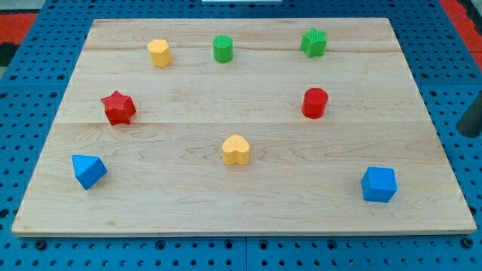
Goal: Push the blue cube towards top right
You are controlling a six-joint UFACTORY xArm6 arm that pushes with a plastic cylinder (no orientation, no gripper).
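Observation:
The blue cube (378, 184) sits on the wooden board (241, 218) near its bottom right corner. A dark rod enters at the view's right edge, just off the board. My tip (468, 133) is its lower end, to the right of and above the blue cube, well apart from it. It touches no block.
A blue wedge-like block (89, 171) lies at the bottom left and a yellow heart (236, 150) at centre bottom. A red cylinder (315, 102) and a red star (118, 108) sit mid-board. A yellow block (159, 53), a green cylinder (223, 48) and a green star (314, 42) line the top.

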